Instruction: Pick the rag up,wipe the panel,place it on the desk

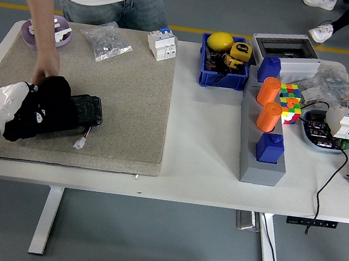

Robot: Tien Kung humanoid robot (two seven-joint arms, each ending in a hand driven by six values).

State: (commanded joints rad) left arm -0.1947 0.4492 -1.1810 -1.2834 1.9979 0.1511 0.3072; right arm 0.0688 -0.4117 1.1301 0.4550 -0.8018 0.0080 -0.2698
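In the head view, the left hand (8,107) comes in from the lower left and lies over the left part of the beige mat (134,94). Its white back is visible, but the fingers are buried in the black rag (44,109), so I judge that they are closed around the cloth — the rag is bunched under and around the hand. Just to the right of the rag, and partly under it, lies the dark flat panel (86,110), with a small white connector (81,142) on a thin wire near its lower edge. The rag covers more than the left half of the panel; the right end is bare.

A person stands at the far side of the desk (204,147), and the person's hand (43,70) reaches down to the mat just above the rag, very near the robot's hand. I cannot tell if it touches the panel or the cloth. The right arm of the robot is not visible.

The step in hand seems to be the wiping. To do it well, the hand should keep the rag pressed flat and draw it on toward the left end of the panel, with a light, even pressure — the panel looks light and could slide on the mat. The stroke should stay clear of the connector wire, and of the person's hand.
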